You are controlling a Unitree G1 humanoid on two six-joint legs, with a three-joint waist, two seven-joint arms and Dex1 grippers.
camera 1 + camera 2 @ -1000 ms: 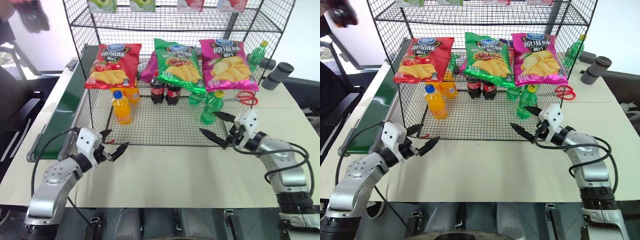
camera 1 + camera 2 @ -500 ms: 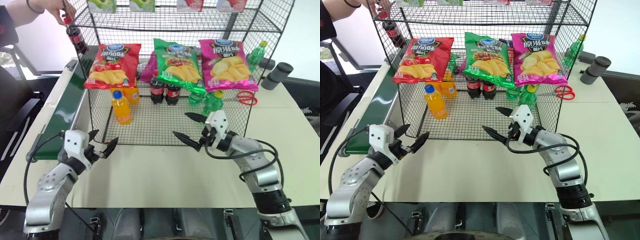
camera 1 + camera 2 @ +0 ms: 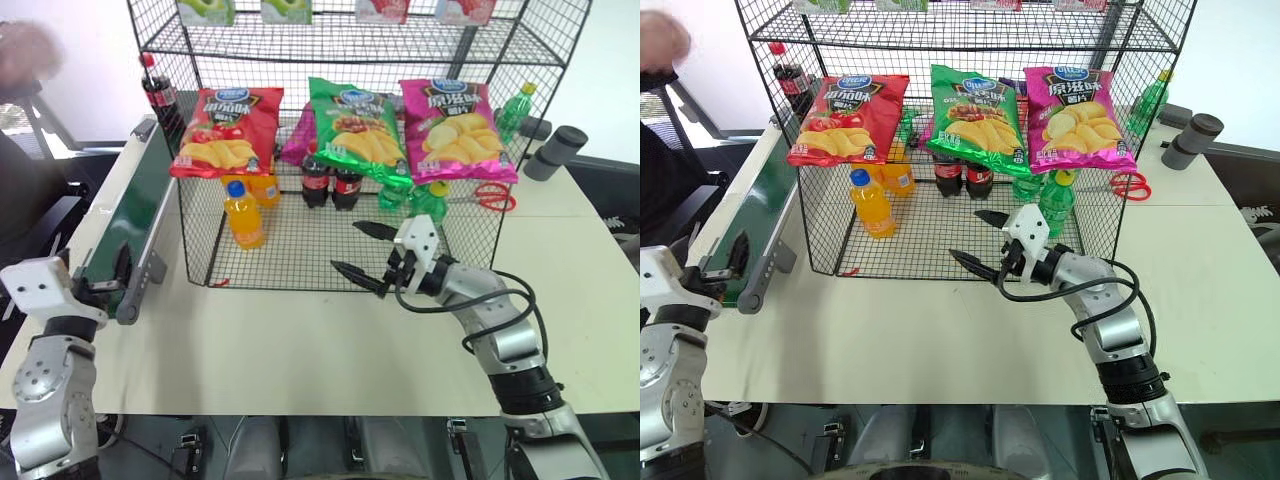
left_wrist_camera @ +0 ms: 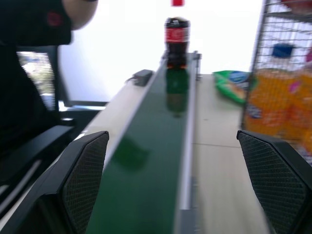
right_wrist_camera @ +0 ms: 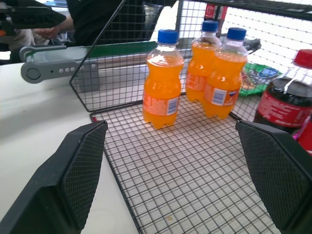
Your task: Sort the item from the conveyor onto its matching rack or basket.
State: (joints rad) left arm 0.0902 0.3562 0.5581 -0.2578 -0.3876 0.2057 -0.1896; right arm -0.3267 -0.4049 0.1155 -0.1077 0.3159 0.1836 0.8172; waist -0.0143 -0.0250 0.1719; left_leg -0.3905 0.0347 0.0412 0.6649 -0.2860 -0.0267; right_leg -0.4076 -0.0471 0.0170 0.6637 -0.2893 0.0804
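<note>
The item, a small cola bottle [image 3: 160, 96] with a red cap, stands upright at the far end of the dark green conveyor [image 3: 137, 210]; in the left wrist view the bottle [image 4: 176, 40] is far down the belt [image 4: 151, 151]. My left gripper [image 3: 108, 279] is open at the conveyor's near end, pointing along the belt, well short of the bottle. My right gripper [image 3: 346, 248] is open and empty over the front edge of the black wire basket [image 3: 300, 262]. Two matching colas [image 3: 330, 182] stand at the back of the basket floor.
Orange-drink bottles [image 5: 162, 87] stand at the basket's left, green bottles [image 3: 424, 206] at its right. Chip bags [image 3: 354, 125] hang above the drinks. Red scissors [image 3: 491, 195] and a grey cylinder [image 3: 555, 151] lie on the table at the right. A person's hand [image 3: 25, 50] is at the far left.
The person set the cola on the belt's far end and drew the hand back. My left gripper swung left to the conveyor's near end. My right gripper moved left along the basket front.
</note>
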